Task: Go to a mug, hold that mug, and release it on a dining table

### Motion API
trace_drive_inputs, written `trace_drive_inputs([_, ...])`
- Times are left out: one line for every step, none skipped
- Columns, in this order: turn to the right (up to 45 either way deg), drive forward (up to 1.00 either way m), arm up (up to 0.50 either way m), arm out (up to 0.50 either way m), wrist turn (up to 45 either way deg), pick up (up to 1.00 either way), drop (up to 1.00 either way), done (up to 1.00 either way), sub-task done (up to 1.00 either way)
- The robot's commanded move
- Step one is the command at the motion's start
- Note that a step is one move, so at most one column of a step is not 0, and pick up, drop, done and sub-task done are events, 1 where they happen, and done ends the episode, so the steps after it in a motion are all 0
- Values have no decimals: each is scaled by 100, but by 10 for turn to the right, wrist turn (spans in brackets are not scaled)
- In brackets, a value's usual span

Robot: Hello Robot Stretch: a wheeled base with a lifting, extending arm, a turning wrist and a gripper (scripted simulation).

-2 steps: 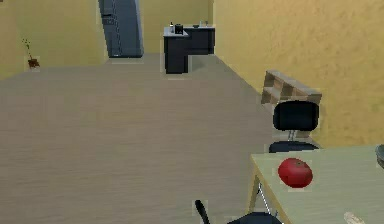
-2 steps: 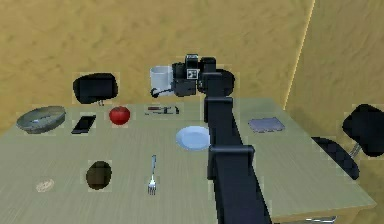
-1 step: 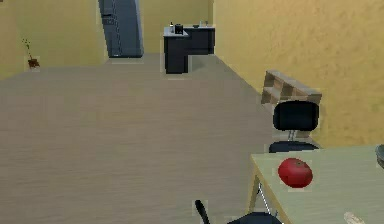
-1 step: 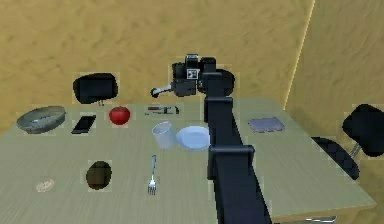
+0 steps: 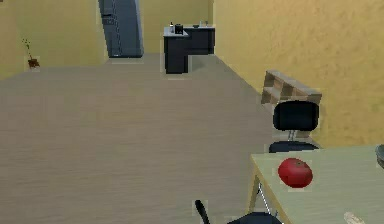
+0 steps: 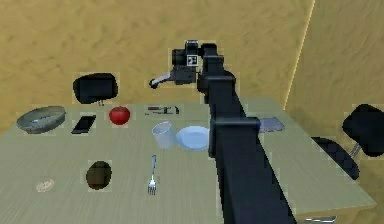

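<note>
White cup [image 6: 162, 135] is sitting on the pale dining table [image 6: 300, 150] while I am stretching my arm [image 6: 235, 140] out above the tabletop.
The cup is standing upright just beside the white plate [image 6: 193, 137], on the arm side view's left of it. My gripper [image 6: 153, 83] is hovering farther out than the plate, with bare yellow wall behind its fingers, so I am holding nothing; how the fingers are set I cannot tell. A red apple [image 6: 120, 116] is lying left of the plate, and a fork [image 6: 152, 180] nearer than it.

Forward and sideward views, common table [image 5: 345, 182] [image 6: 45, 160]
</note>
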Motion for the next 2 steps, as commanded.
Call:
trace_drive_inputs([0,0,0,-8,0,0,0,0,0])
trace_drive_inputs([0,0,0,0,0,0,0,100,0])
